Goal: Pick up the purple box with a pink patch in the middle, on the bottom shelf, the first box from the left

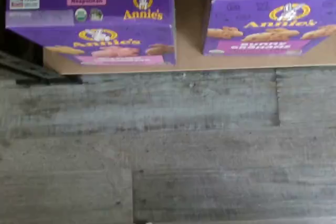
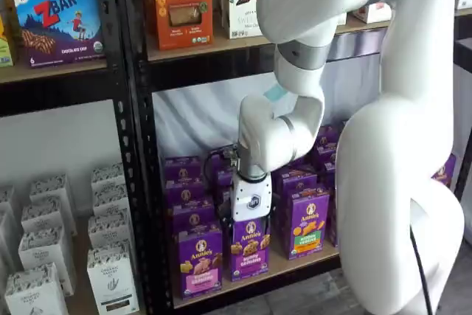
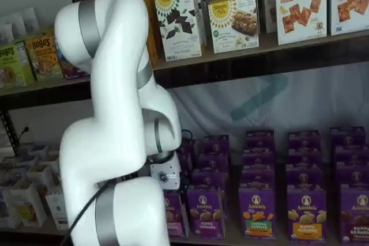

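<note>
The purple box with the pink label band (image 2: 200,260) stands upright at the left end of the bottom shelf (image 2: 291,268). In the wrist view this box (image 1: 105,19) shows a pink "Neapolitan" tag and stands on the tan board (image 1: 189,60). My gripper's white body (image 2: 251,206) hangs in front of the shelf, just right of and above this box, over the neighbouring purple-band carton (image 2: 249,248). Its fingers do not show plainly. In a shelf view the arm hides most of the pink-band box (image 3: 174,216).
A purple carton with a green-and-orange patch (image 2: 308,225) stands further right, with more purple cartons behind. A black upright (image 2: 140,182) borders the box's left side. White cartons (image 2: 110,271) fill the neighbouring bay. Grey plank floor (image 1: 168,145) lies below the shelf edge.
</note>
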Controlling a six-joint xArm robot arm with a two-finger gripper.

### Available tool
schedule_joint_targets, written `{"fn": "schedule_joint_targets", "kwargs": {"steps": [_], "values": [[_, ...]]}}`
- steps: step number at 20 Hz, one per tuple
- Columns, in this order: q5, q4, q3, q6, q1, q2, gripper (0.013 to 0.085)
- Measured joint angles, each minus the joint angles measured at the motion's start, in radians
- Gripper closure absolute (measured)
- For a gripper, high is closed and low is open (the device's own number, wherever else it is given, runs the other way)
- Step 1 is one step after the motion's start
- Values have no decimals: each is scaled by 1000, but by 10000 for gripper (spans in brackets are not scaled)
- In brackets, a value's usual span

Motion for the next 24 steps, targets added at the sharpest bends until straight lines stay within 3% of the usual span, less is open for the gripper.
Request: {"fn": "schedule_joint_targets", "kwargs": {"steps": [5,12,19,24], "values": [[-11,-96,-82,92,-1,80,130],[5,-66,-195,73,10,188,130],[-8,51,-320,-14,38,301,130],[11,49,-398,-5,44,356,130]]}}
